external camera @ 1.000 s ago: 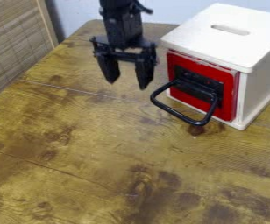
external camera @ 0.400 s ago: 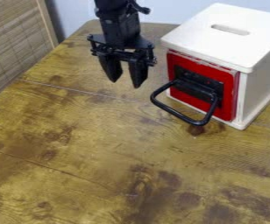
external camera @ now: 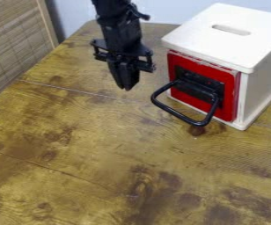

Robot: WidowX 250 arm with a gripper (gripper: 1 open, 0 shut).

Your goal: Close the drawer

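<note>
The red drawer sits in the front face of the white cabinet, with its red face about level with the cabinet front. A black bracket holds a large black wire loop handle that hangs out and down toward the table. My gripper hovers over the table to the left of the handle, not touching it. Its black fingers point down and are drawn together, with nothing between them.
A worn wooden table fills the view. A slatted wooden panel stands at the far left. The white cabinet has a slot in its top and stands at the table's right side.
The gripper's fingers have come together from wide apart. The arm has drifted slightly left and down. The drawer and handle have not moved.
</note>
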